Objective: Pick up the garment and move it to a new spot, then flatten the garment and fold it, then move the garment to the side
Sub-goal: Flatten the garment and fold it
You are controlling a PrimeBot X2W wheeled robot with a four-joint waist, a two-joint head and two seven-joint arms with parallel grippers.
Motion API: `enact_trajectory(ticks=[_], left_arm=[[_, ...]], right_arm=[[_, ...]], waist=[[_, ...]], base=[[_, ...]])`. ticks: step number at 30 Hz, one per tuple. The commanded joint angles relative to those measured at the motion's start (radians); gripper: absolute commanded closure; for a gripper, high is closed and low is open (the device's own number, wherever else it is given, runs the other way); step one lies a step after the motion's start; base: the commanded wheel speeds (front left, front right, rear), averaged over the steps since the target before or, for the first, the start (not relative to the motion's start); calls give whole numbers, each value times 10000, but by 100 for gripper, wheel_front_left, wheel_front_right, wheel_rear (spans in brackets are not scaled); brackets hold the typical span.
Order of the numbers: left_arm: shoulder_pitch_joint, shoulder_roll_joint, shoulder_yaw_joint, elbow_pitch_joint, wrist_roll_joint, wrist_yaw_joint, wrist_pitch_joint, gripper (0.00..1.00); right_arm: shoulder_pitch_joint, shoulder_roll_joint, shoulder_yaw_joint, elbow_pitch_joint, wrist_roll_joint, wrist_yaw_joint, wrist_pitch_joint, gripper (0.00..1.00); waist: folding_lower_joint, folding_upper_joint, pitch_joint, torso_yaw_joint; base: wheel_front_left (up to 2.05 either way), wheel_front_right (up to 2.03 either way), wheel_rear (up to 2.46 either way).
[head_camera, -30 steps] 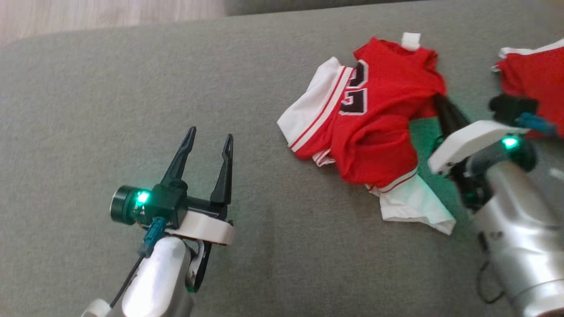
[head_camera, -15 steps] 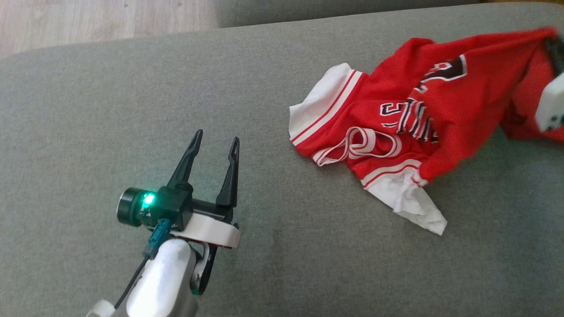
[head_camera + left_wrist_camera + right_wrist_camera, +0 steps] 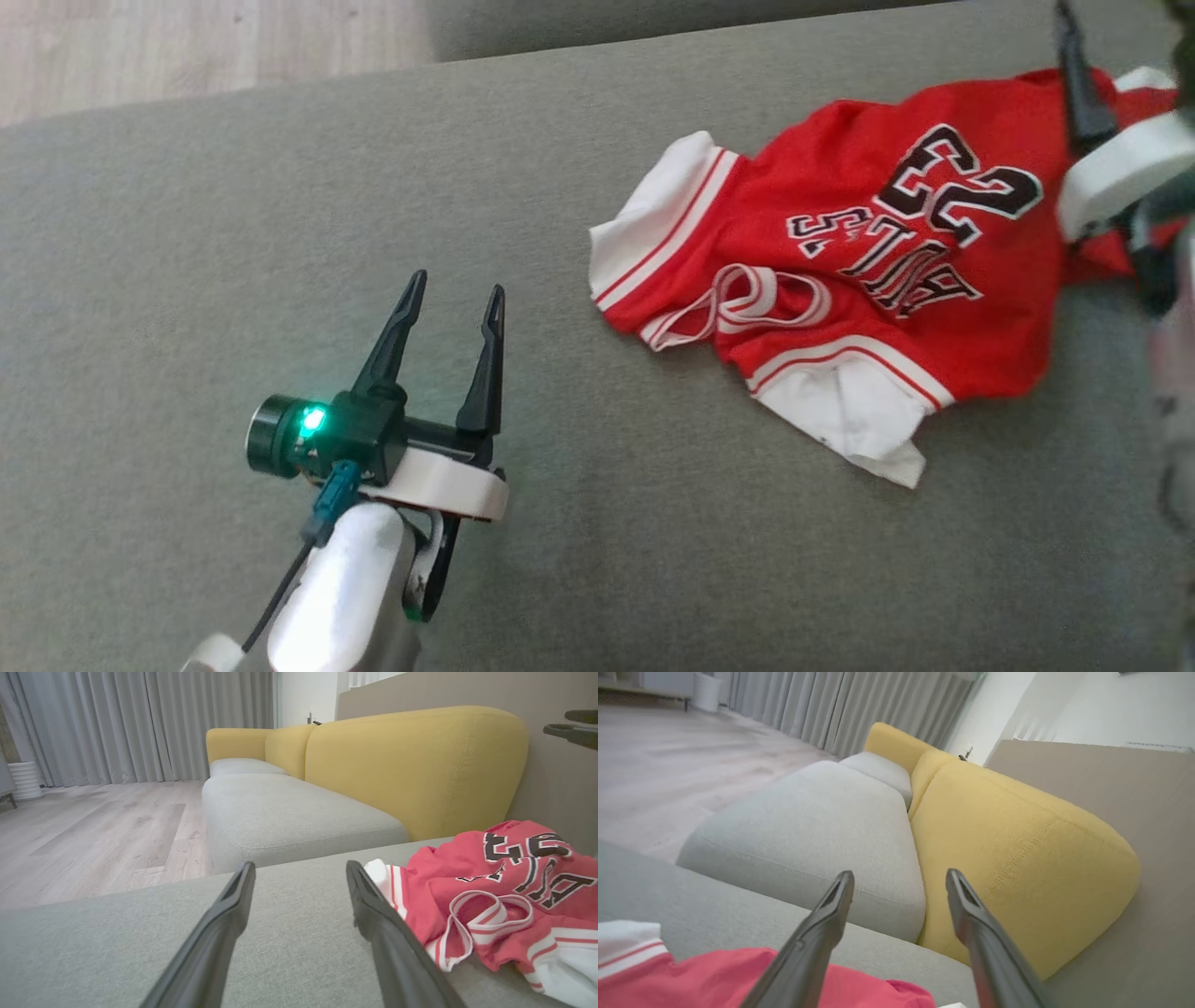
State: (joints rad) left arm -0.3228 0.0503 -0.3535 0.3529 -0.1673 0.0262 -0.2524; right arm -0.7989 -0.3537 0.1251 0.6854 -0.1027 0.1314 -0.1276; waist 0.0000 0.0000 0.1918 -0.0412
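The garment (image 3: 840, 271) is a red jersey with white trim and a black number. It lies rumpled but partly spread, print up, on the right of the grey seat cushion (image 3: 280, 187). My left gripper (image 3: 455, 285) hovers open and empty over bare cushion, well left of the jersey. In the left wrist view the jersey (image 3: 490, 891) sits just right of its fingers. My right gripper (image 3: 900, 875) is open with nothing between its fingers, raised above the garment's far right edge (image 3: 691, 980). One of its dark fingers (image 3: 1078, 84) crosses the jersey's upper right corner.
Yellow back cushions (image 3: 411, 765) rise behind the seat. A second grey seat (image 3: 289, 812) adjoins it. Wooden floor (image 3: 187, 47) lies beyond the cushion's far left edge. Bare cushion stretches left of and in front of the jersey.
My right gripper dragged the bunched jersey to the right, spreading it print up, then opened and let go. The left arm stayed where it was. The head camera shifted slightly.
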Motion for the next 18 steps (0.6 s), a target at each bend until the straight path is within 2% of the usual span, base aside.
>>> enact_trajectory(ticks=[1,5,10,14,18], left_arm=[[-364,19,335,-339,34,6,-93,0],[-319,38,416,-340,47,-38,-93,0],[-263,34,399,-349,93,-75,-93,0],[-280,29,346,-363,116,-118,-93,0],[-393,23,283,-310,131,-151,-93,0]], right_arm=[[202,141,-103,-425,-60,-7,-191,0],[1109,1290,-1051,-1407,29,-7,-692,0],[2707,2560,-1451,-3000,761,-7,-993,0],[3800,2906,-1082,-4090,1209,-7,-1006,0],[4115,2995,-129,-4520,1439,-7,-545,0]], waist=[[0,0,-83,-184],[0,0,-196,-539],[0,0,-236,-788],[0,0,-72,-731],[0,0,143,-417]], base=[[0,0,0],[0,0,0],[0,0,0],[0,0,0],[0,0,0]])
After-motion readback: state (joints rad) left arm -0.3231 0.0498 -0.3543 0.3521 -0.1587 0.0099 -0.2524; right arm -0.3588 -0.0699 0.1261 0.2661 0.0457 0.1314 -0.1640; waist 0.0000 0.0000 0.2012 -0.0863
